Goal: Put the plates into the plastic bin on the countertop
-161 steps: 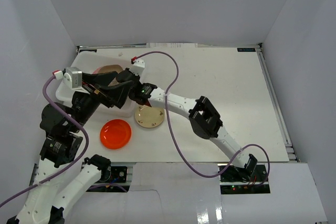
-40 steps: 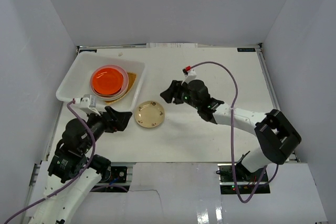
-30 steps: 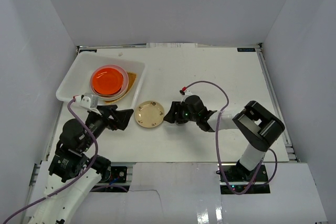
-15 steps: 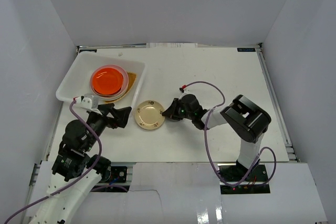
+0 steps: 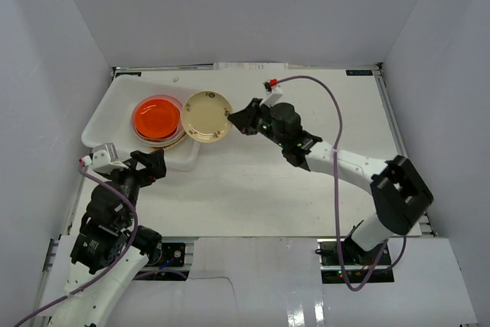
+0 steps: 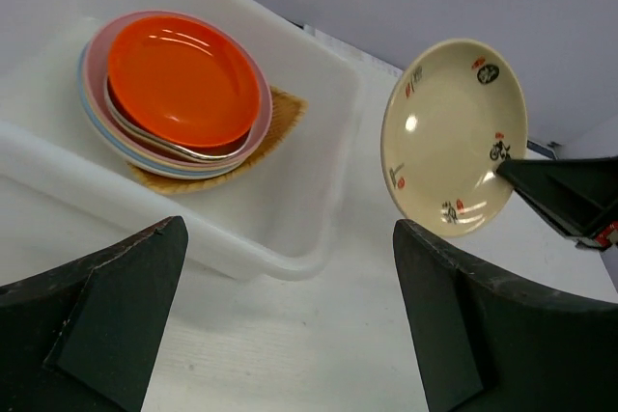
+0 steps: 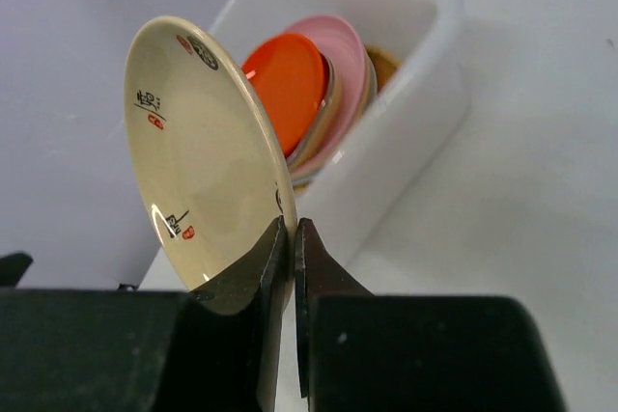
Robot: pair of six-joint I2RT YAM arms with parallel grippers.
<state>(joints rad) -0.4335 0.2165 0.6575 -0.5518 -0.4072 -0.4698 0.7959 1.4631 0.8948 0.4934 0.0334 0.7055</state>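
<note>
My right gripper (image 5: 239,122) is shut on the rim of a round cream plate (image 5: 207,116) and holds it tilted in the air over the right edge of the white plastic bin (image 5: 99,124). The cream plate also shows in the right wrist view (image 7: 203,161) and the left wrist view (image 6: 454,137). Inside the bin lies a stack of plates (image 6: 174,94) topped by a red-orange one (image 5: 156,118), with a tan woven-look mat (image 6: 280,118) under the whole stack. My left gripper (image 5: 149,165) is open and empty, raised above the countertop (image 5: 306,181) in front of the bin.
Pale grey walls (image 5: 53,44) enclose the white countertop on the left, back and right. The bin sits in the far left corner. The right arm's purple cable (image 5: 337,112) arcs over the middle of the counter.
My right gripper has closed on the cream plate, lifted it off the counter and carried it up and left to the bin's edge. My left arm has drawn back towards its base.
</note>
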